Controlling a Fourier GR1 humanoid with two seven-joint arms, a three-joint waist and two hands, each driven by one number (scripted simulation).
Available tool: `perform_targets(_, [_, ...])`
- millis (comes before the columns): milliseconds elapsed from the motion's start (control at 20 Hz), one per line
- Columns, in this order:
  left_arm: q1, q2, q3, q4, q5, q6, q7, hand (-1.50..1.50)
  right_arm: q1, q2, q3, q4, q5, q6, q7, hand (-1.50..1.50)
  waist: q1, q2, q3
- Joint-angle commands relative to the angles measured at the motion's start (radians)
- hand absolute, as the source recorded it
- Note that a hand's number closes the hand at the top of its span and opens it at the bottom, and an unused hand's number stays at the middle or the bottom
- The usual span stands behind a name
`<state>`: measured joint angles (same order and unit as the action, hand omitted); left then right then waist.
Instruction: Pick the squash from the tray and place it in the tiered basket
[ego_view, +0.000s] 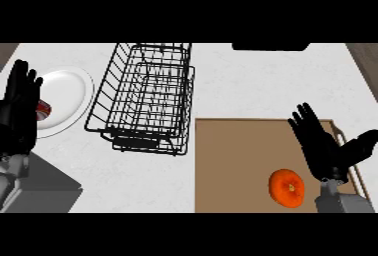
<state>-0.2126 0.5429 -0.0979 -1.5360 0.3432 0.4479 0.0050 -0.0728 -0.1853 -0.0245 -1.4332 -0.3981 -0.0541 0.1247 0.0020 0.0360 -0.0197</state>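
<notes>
Squash (286, 187), round and orange, lies on flat brown tray (236, 165)

You are looking steeply down at a white table (258, 75). A brown tray (236, 165) fills the lower right of the frame, and the orange squash (287, 188) lies on it near the bottom. Your right hand (321, 145) is just right of the squash, fingers straight and spread, not touching it. The black wire tiered basket (144, 95) stands at upper centre. At the left edge, your left hand (21, 107), fingers up, overlaps a white plate (70, 92).
</notes>
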Motion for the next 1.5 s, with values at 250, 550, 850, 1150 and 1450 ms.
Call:
perform_targets(250, [0.149,0.069,-0.159,-0.034,0.096,-0.138,0.057,0.00,-0.136,-0.023,0.241,-0.356,0.136,0.214,-0.206,1.50,-0.027,-0.065,0.016])
perform_targets(550, [0.166,0.061,-0.133,-0.041,0.152,-0.196,0.098,0.00,0.195,0.004,0.178,-0.374,0.464,-0.242,-0.194,-1.50,-0.049,-0.045,0.017])
perform_targets(850, [0.153,0.020,-0.141,-0.024,0.127,-0.196,0.089,0.00,0.230,-0.161,0.225,-0.532,0.713,-0.246,-0.124,-1.50,-0.033,-0.040,0.015])
perform_targets(1150, [0.173,0.056,-0.120,-0.076,0.137,-0.220,0.123,0.00,0.337,-0.452,0.219,-0.654,0.939,-0.058,0.099,-1.50,-0.033,-0.043,0.008])
perform_targets(1450, [0.174,0.045,-0.124,-0.082,0.131,-0.233,0.132,0.00,0.410,-0.582,0.351,-0.818,0.982,0.224,0.360,-1.50,-0.014,-0.036,0.010])
